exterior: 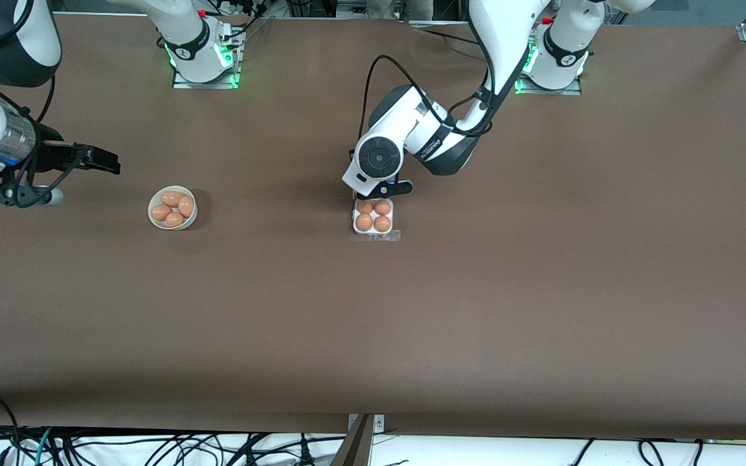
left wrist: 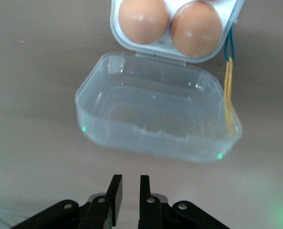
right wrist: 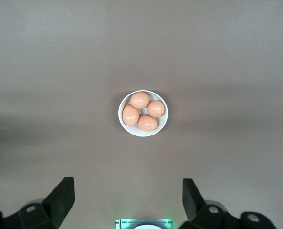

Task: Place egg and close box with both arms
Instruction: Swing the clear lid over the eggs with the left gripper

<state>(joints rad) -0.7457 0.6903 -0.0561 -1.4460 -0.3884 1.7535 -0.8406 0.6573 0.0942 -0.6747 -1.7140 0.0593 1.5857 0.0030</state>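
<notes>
Right now I have the small square clear-plastic egg box (exterior: 373,217) sitting near the middle of the brown worktop (exterior: 541,272), all four cells of its whitish tray filled with brown eggs (exterior: 373,215). Its hinged transparent lid (left wrist: 155,117) lies swung open and flat on the worktop beside the tray, hollow side up, on the side farther from the front camera. A thin yellow-and-blue cord (left wrist: 228,81) hangs along one corner of the tray and over the lid's edge.

My left pincer (left wrist: 130,191) hovers low just beside the free edge of the open lid, not touching it; its fingers are nearly pressed together, with only a narrow slit between them and nothing held. From the front, the left arm's wrist covers the lid.

Toward the right arm's end of the worktop, a round white bowl (exterior: 172,208) holds four more brown eggs (right wrist: 143,111), well apart from the box. My right pincer (right wrist: 127,198) hangs high over the worktop near that bowl, fingers spread wide and empty, with the arm moving.
</notes>
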